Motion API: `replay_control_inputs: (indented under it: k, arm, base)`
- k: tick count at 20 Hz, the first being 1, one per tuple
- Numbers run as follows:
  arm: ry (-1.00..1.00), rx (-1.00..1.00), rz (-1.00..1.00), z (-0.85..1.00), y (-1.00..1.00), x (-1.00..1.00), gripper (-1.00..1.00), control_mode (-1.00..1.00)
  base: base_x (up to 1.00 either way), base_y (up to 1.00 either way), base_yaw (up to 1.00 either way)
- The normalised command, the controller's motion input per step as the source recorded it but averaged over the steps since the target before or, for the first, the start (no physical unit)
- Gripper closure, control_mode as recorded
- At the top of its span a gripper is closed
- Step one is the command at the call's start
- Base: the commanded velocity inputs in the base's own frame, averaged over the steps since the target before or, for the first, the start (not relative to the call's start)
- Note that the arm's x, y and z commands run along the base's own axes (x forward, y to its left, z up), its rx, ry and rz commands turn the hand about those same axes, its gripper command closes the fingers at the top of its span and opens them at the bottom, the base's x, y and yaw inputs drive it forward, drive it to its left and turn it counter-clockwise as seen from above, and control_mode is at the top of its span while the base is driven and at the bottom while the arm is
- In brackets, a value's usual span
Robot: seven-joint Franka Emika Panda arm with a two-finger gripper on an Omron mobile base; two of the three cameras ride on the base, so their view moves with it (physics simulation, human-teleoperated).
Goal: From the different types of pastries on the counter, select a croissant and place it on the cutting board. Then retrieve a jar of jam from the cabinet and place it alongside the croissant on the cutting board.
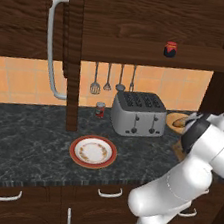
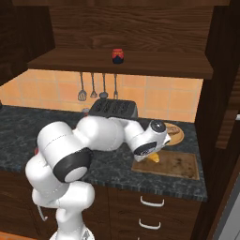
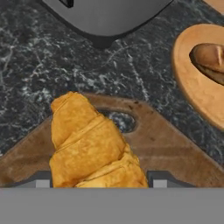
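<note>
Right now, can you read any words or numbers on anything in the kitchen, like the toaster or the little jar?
No readable text anywhere.
toaster: plain metal, no words or numbers to make out.
jar of jam: too small to show any label.
red canister: too small to read.
plate: a pattern, no letters.

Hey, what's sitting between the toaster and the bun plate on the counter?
Nothing: in the hand view, bare black counter separates the toaster from the bun's plate.

You see the black counter [image 1: 24, 137] with a grey toaster [image 1: 138, 112] on it. In front of the toaster sits a red-rimmed plate [image 1: 93, 151]. Right of the toaster are a round tan plate [image 2: 174, 132] and the cutting board [image 2: 176, 164].
</note>
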Motion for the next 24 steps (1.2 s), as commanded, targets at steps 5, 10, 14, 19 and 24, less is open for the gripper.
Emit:
replay_control_inputs:
  k: [5,10,14,19,24]
  arm:
    - [0.00,0.00,-0.01,-0.35,0.00,0.24,1.00,-1.00]
    - [0.00,0.00,-0.01,-0.20,-0.07,0.33,1.00,-1.00]
    - [0.00,0.00,-0.02,-0.21,-0.41,0.18,1.00,-1.00]
    - [0.00,0.00,0.00,-0.07,-0.40,0.37,1.00,-1.00]
    - [-0.01,0.00,0.00,-0.06,-0.24,0.02,-1.00,-1.00]
  base:
    - [0.00,0.00,0.00]
    - [0.00,0.00,0.00]
    - [0.00,0.00,0.00]
    - [0.00,0.00,0.00]
    - [0.00,0.00,0.00]
